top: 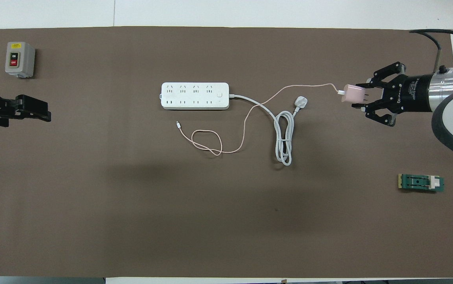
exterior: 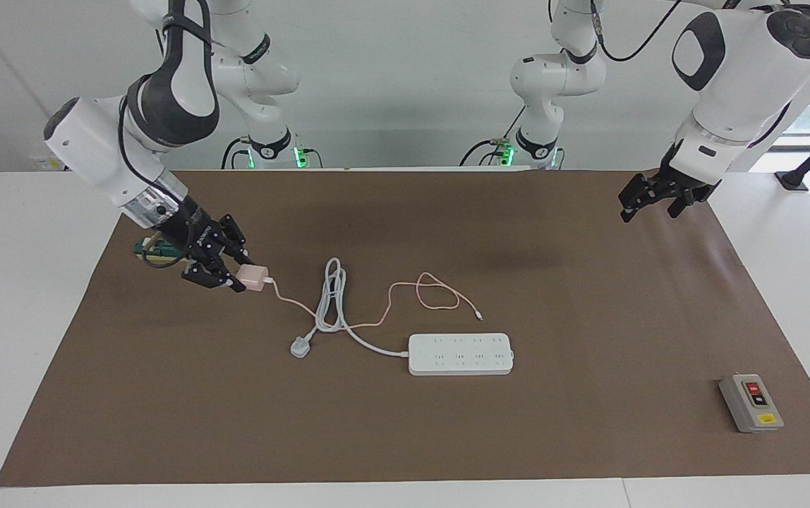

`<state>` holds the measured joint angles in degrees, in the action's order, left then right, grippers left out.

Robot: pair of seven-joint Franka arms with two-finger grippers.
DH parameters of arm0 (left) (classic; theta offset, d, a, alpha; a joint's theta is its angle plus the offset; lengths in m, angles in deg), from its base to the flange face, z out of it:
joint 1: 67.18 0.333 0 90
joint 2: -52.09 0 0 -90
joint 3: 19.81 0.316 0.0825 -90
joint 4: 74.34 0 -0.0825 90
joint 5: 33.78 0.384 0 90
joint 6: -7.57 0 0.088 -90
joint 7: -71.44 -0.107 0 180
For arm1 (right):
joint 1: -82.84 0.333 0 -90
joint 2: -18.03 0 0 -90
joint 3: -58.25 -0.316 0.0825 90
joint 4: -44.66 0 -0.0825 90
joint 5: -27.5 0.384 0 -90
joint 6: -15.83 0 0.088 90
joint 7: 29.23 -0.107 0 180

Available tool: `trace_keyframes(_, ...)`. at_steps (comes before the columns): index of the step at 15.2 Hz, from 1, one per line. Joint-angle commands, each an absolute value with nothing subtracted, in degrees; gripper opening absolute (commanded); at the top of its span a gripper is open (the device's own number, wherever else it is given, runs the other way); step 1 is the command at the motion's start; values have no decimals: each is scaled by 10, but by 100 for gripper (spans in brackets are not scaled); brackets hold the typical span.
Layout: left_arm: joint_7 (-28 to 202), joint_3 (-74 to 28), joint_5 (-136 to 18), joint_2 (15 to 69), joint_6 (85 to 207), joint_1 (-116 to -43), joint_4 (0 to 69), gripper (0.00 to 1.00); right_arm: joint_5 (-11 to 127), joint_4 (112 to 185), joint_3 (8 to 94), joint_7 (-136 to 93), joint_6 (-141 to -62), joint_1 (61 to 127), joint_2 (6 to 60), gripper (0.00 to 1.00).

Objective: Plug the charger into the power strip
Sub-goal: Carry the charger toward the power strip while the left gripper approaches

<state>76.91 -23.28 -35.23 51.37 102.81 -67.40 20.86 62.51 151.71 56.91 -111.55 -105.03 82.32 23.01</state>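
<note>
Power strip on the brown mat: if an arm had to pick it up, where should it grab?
Probably across its narrow width, coming straight down from above. The power strip lies flat and is long and slim, so its two long edges give parallel faces to pinch, while its length looks too much to span. Near the middle seems best for balance, away from the end where its thick white cord leaves.
</note>
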Motion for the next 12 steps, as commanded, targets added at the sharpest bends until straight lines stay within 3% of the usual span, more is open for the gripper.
trace_keyframes(1,767,-236,-357,528,1035,-675,226,100,612,1484,568,-1177,-1041,847,241,0)
trace_keyframes(6,761,-239,-377,528,1039,-669,228,100,619,1482,567,-1191,-1041,864,239,0)
trace_keyframes(12,760,-231,-670,475,1031,-632,200,100,612,1474,567,-1193,-1033,947,235,0)
